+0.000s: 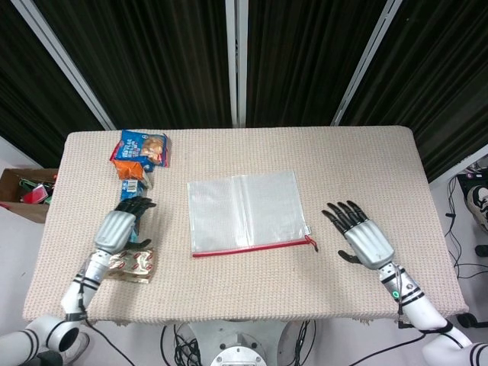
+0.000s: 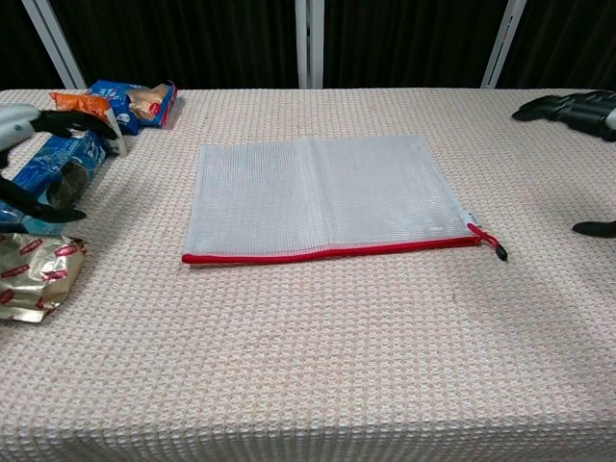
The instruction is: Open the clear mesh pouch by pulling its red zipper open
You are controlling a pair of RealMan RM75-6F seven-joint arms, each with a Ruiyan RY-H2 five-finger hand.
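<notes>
Pouch [image 1: 245,213] flat on table, red zipper [image 2: 327,252] pull at right end; opened or not: unclear. Left hand [image 1: 116,229], right hand [image 1: 364,241] spread, holding nothing.

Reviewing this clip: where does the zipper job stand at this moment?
The pouch lies flat on the table, its red zipper running along the near edge with the pull at the right end; whether it is open cannot be told. Nothing is in hand: the left hand and right hand are open, apart from it.
</notes>
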